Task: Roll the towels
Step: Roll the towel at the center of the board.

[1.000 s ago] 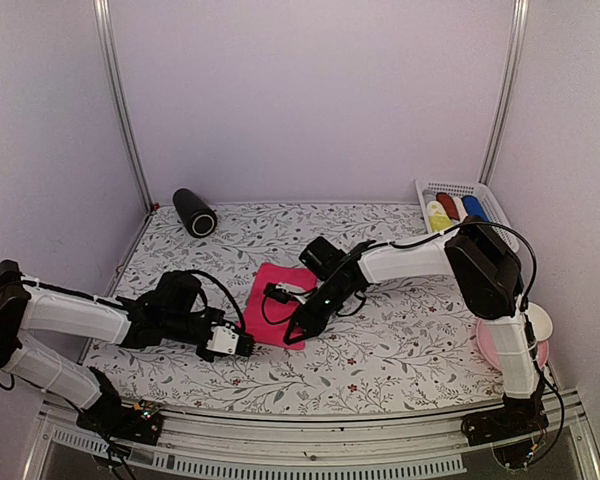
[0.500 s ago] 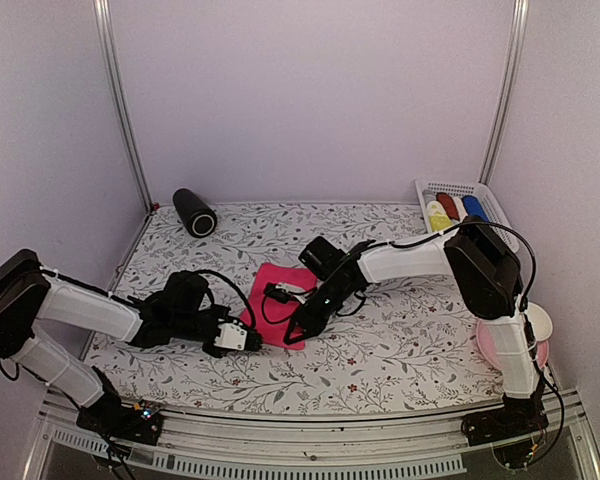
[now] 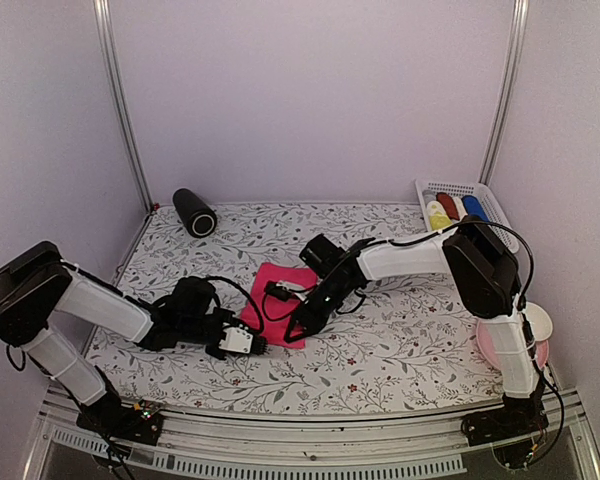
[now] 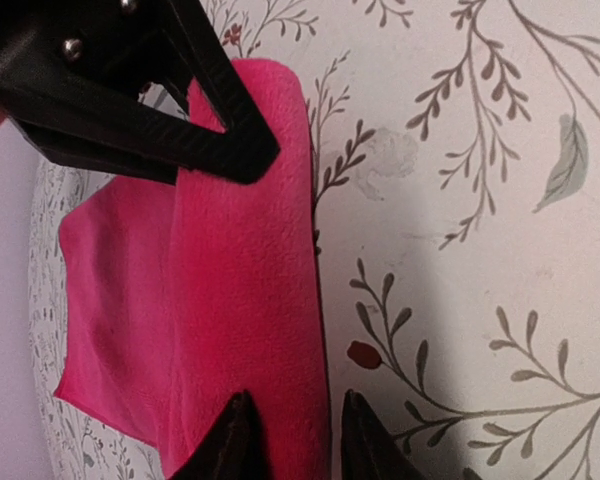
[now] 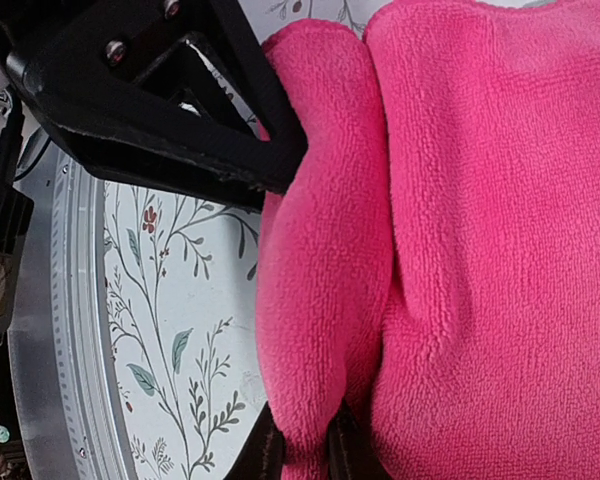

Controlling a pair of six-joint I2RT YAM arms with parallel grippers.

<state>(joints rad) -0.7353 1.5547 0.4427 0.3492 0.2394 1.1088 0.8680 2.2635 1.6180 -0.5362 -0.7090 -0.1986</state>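
Straddling the pink towel (image 4: 245, 300), left pincer (image 4: 295, 445) and right pincer (image 5: 305, 452) share one fold.

walls (image 3: 310, 90): plain lilac | corner posts (image 3: 120, 110): metal | table (image 3: 400, 350): leaf-print cover | light: even

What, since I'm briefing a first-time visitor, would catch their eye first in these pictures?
The hot pink towel mid-table stands out against the leaf-patterned tabletop, its near edge rolled over, with the right gripper pinching that roll and the left gripper astride it. Next come the white basket at the back right, holding yellow, red and blue rolled towels, and the black cylinder at the back left.
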